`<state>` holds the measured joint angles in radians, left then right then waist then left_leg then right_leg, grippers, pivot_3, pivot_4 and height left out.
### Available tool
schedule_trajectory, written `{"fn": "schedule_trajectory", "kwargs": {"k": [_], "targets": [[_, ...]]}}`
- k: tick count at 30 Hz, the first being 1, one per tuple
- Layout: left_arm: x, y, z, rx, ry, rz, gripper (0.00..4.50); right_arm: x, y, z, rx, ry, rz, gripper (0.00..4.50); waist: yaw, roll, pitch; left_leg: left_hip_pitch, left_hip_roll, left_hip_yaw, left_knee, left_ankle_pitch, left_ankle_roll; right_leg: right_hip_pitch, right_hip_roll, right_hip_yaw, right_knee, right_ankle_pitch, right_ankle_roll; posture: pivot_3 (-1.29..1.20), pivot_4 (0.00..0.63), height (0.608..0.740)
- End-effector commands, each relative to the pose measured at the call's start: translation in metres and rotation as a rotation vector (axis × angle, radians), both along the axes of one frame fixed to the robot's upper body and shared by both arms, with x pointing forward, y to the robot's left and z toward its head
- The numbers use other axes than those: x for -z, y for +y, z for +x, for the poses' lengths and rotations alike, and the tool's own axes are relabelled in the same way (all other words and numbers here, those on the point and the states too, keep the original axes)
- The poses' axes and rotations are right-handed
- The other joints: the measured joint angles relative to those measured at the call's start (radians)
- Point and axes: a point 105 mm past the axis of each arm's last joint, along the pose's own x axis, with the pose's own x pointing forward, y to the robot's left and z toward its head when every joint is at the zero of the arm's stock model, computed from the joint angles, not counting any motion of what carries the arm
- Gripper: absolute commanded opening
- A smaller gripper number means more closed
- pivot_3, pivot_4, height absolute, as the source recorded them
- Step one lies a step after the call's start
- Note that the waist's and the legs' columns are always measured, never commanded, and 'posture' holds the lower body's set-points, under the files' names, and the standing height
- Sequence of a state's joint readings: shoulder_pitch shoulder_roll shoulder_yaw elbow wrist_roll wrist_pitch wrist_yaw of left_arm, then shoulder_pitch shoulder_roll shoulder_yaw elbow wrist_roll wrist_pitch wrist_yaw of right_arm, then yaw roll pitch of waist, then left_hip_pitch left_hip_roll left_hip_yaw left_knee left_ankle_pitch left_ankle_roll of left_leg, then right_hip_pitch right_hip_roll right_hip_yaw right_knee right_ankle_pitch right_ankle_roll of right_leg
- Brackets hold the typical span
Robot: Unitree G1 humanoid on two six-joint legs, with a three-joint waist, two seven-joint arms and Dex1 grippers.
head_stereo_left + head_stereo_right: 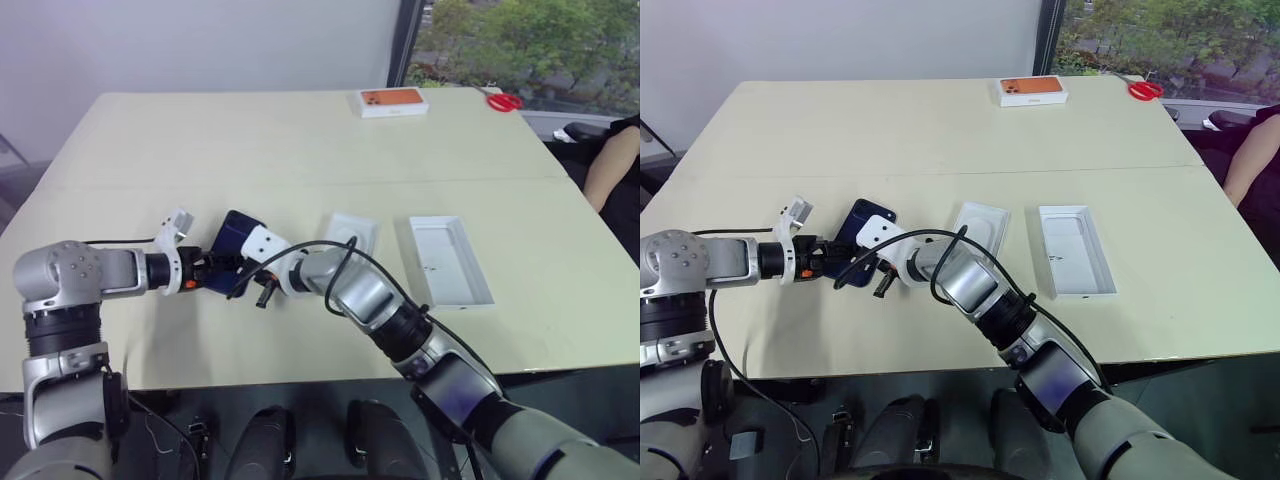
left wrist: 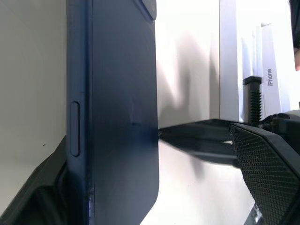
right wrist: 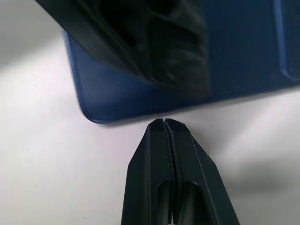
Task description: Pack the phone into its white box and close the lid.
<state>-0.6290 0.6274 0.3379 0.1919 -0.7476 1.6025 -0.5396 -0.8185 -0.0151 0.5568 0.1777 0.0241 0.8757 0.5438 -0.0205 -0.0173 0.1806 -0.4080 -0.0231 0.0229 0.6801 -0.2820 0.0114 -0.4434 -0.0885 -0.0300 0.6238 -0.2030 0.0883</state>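
- Phone (image 1: 866, 222), slim and dark navy, sits toward the robot's left part of the pale surface (image 1: 940, 130), with the two claws meeting at it
- Left claw (image 1: 205, 270) comes in from the robot's left; in its wrist view the phone stands on edge between its two black fingers (image 2: 267, 173), one finger on each side, with a clear gap between the textured finger and the phone's flat face, so the claw is spread around the phone rather than pinching it
- Whether the finger on the phone's other side touches it, I cannot tell
- Right claw (image 3: 165, 123) is fully closed, its two fingers pressed together, and the tips sit right at the phone's long edge near a rounded corner
- Just to the right of the claws lies the white box's base, its recessed inside facing up
- Lid, a hollow open shell, lies beside the base, farther to the robot's right, and apart from it
- Neither of these touches the phone
- Far across the surface sits an orange-topped box (image 1: 1032, 90), and near it, at the far right corner, a pair of red scissors (image 1: 1145, 90)
- At the right edge of the room a person's arm (image 1: 1252, 160) shows beside the surface
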Motion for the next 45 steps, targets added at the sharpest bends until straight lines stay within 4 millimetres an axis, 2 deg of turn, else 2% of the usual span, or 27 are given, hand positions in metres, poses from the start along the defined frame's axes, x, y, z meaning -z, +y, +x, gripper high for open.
{"fn": "schedule_trajectory", "kwargs": {"k": [1,4,12,16,23,25,28,31,34,39,45], "targets": [[-0.006,0.006,0.002,-0.018,-0.010,-0.006,2.69,-0.015,-0.001,-0.002,-0.002,-0.040,0.041,0.00,0.000,0.000,0.000,0.000,0.000,0.000,0.000,0.001,-0.001,0.000,0.000,0.000,0.000,0.000,0.000,0.00,0.150,0.740],[-0.007,0.007,0.003,-0.020,-0.006,-0.006,1.17,-0.020,-0.007,-0.003,0.005,-0.058,0.043,0.00,0.000,-0.001,0.001,0.000,0.000,0.000,-0.001,0.001,-0.002,-0.001,0.000,0.000,0.000,0.000,0.000,0.00,0.150,0.740],[-0.007,0.005,0.003,-0.019,-0.001,-0.048,1.17,-0.053,-0.029,-0.015,0.017,-0.111,0.095,0.00,0.002,-0.001,0.001,-0.001,0.000,0.000,-0.001,-0.001,0.002,-0.001,0.000,0.000,0.000,0.000,0.000,0.00,0.150,0.740],[-0.008,0.005,0.002,-0.017,-0.003,-0.062,0.02,-0.061,-0.044,-0.017,0.051,-0.120,0.110,0.00,0.002,-0.001,0.001,-0.001,0.000,0.000,-0.001,-0.001,0.002,-0.001,-0.001,0.001,0.000,0.000,0.000,0.00,0.150,0.740],[-0.025,0.001,0.004,-0.005,-0.068,-0.156,0.02,-0.066,-0.075,-0.019,0.113,-0.140,0.098,0.00,0.004,-0.001,0.001,-0.001,0.001,0.000,-0.001,-0.001,0.002,-0.001,-0.001,0.001,0.000,0.000,0.000,0.00,0.150,0.740],[-0.036,-0.008,0.006,0.019,-0.114,-0.203,0.02,-0.070,-0.088,-0.020,0.132,-0.152,0.098,0.00,0.008,-0.001,0.001,-0.001,0.000,0.000,-0.001,-0.001,0.002,-0.001,-0.001,0.001,-0.001,0.000,0.000,0.00,0.150,0.740],[-0.054,-0.041,0.011,0.107,-0.182,-0.257,0.02,-0.083,-0.125,-0.021,0.199,-0.176,0.102,0.00,0.027,-0.002,0.002,-0.003,0.000,-0.001,0.000,-0.001,0.002,0.000,-0.002,-0.001,-0.003,0.000,0.000,0.00,0.150,0.740],[-0.059,-0.065,0.013,0.157,-0.191,-0.299,0.02,-0.086,-0.143,-0.024,0.233,-0.181,0.097,0.00,0.032,-0.003,0.002,-0.003,-0.001,-0.001,0.001,-0.002,0.004,0.001,-0.003,-0.001,-0.005,0.000,0.000,0.00,0.150,0.740],[-0.063,-0.100,0.012,0.234,-0.180,-0.335,0.02,-0.080,-0.168,-0.028,0.286,-0.175,0.065,0.00,0.030,-0.002,0.002,-0.003,-0.001,-0.001,0.000,-0.002,0.004,0.001,-0.002,0.000,-0.006,0.000,0.000,0.00,0.150,0.740],[-0.047,-0.144,0.016,0.262,-0.082,-0.298,0.02,-0.065,-0.206,-0.031,0.403,-0.150,-0.009,0.00,0.034,-0.003,0.002,-0.003,-0.001,-0.001,0.001,-0.002,0.004,0.001,-0.002,-0.001,-0.006,0.000,0.000,0.00,0.150,0.740],[-0.033,-0.168,0.015,0.285,0.001,-0.267,0.02,-0.061,-0.227,-0.032,0.485,-0.140,-0.030,0.00,0.027,-0.003,0.002,-0.003,0.001,0.000,0.001,-0.002,0.004,0.001,0.002,-0.001,-0.005,0.000,0.000,0.00,0.150,0.740]]}}
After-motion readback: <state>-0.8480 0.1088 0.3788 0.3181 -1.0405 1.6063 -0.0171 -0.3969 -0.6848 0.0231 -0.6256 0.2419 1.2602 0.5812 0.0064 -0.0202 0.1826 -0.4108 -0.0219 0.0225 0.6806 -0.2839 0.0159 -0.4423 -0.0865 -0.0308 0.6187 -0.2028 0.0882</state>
